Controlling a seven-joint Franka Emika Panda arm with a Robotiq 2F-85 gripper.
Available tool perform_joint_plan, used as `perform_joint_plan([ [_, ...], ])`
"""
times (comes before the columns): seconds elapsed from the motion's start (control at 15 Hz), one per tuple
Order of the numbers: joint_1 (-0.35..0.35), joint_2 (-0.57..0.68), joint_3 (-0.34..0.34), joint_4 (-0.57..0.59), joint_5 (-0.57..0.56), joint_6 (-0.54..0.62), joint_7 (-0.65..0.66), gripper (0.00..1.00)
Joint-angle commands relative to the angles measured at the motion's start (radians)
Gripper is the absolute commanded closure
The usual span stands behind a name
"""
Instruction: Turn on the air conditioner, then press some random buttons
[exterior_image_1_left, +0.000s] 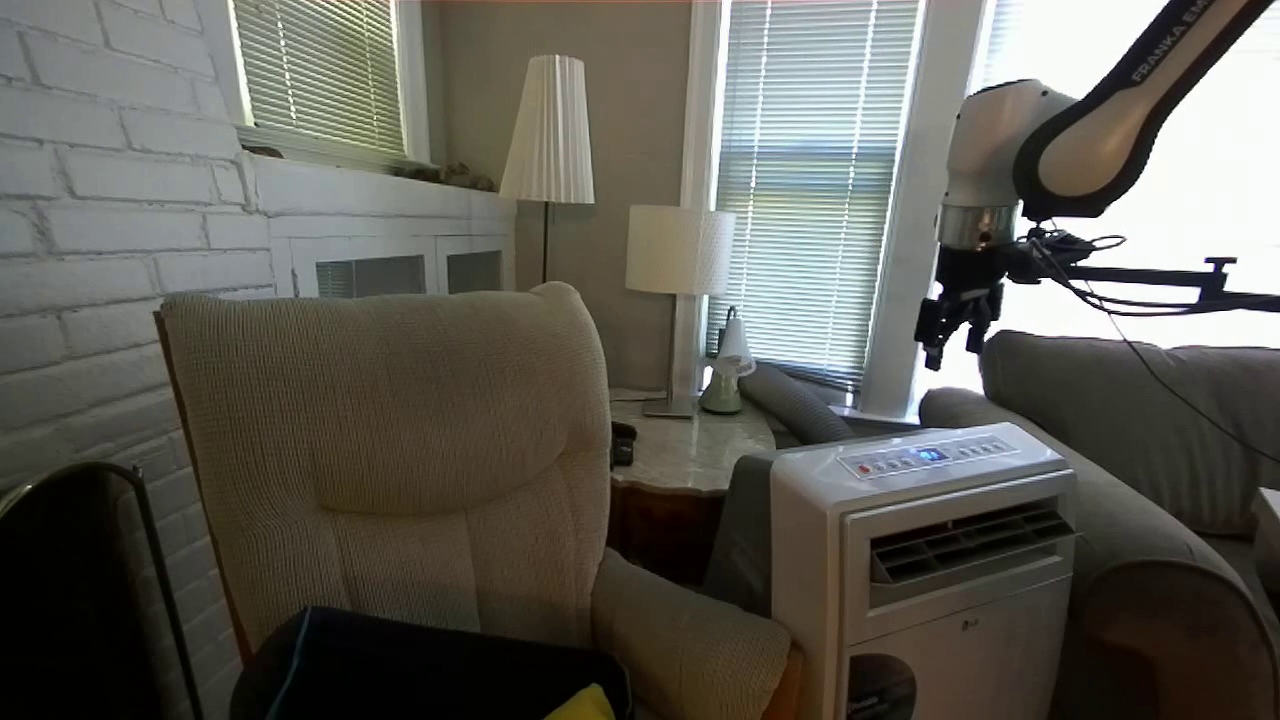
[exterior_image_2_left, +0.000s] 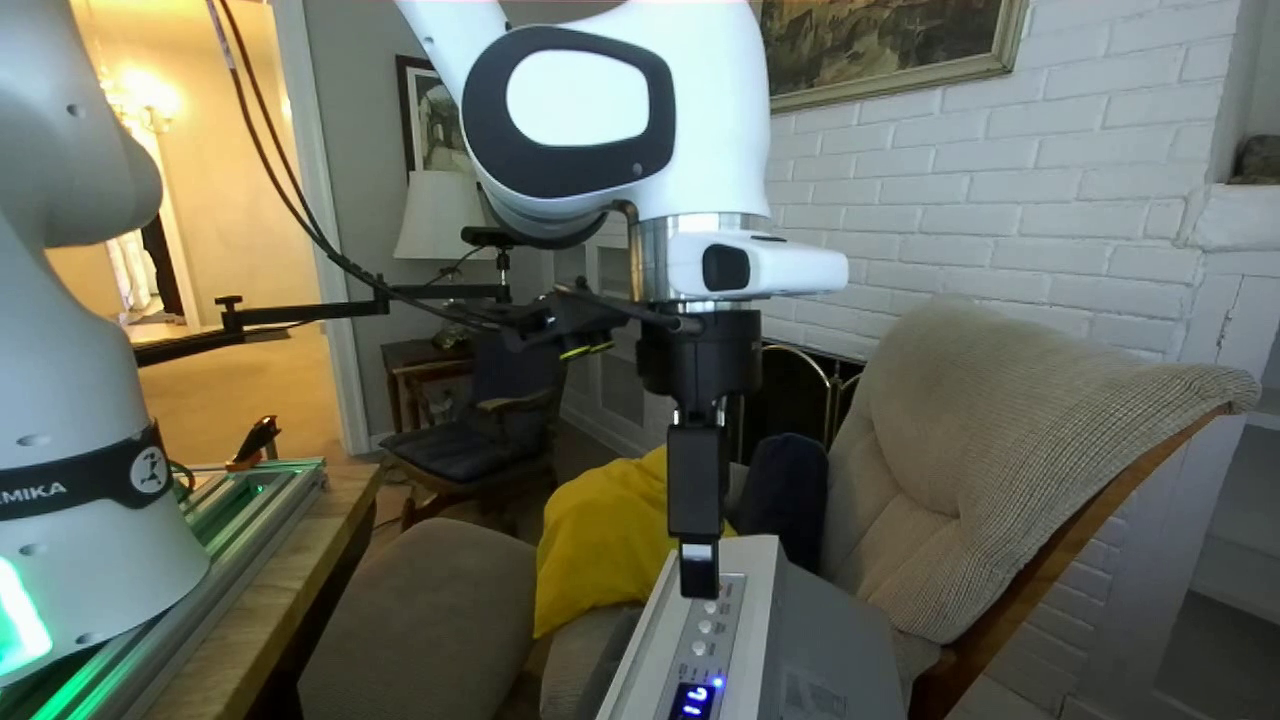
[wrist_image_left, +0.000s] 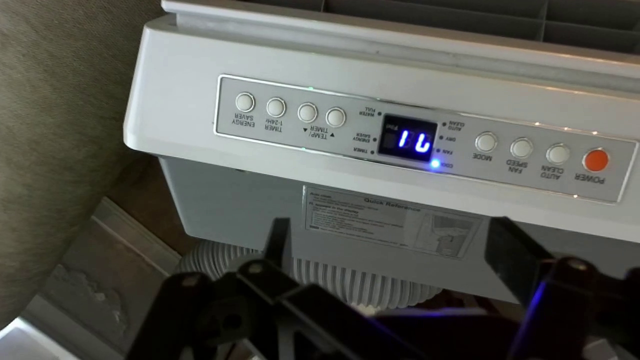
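Air conditioner (exterior_image_1_left: 960, 630), white and boxy, stands between beige armchair (exterior_image_1_left: 450, 430) and grey sofa (exterior_image_1_left: 1110, 430); slatted vent (exterior_image_1_left: 965, 545) in front, control panel (wrist_image_left: 465, 150) on top. It's lit, as I see it: blue digits on the display (wrist_image_left: 407, 138), small blue light (wrist_image_left: 435, 163) beside COOL. White round buttons (wrist_image_left: 336, 117) both sides of the display, orange power button (wrist_image_left: 596, 160) at one end; labels upside down in the wrist view. Robot arm (exterior_image_1_left: 1080, 160) extends above the sofa, tool (exterior_image_1_left: 955, 352) pointing down, fingers (wrist_image_left: 277, 245) well apart, hanging above the air conditioner, clear of the panel. Can't tell which button it's over. Ribbed grey hose (wrist_image_left: 367, 280) behind. Table lamp (exterior_image_1_left: 680, 250) on a pale surface (exterior_image_1_left: 680, 450) by the window (exterior_image_1_left: 815, 200), pleated floor lamp (exterior_image_1_left: 548, 130) nearby.
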Motion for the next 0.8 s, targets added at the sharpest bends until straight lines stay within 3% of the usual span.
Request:
perform_joint_plan([
  [0.0, -0.025, -0.001, 0.024, 0.002, -0.004, -0.003, 0.001, 0.0],
  [0.73, -0.052, -0.024, 0.026, -0.069, 0.013, 0.008, -0.002, 0.0],
])
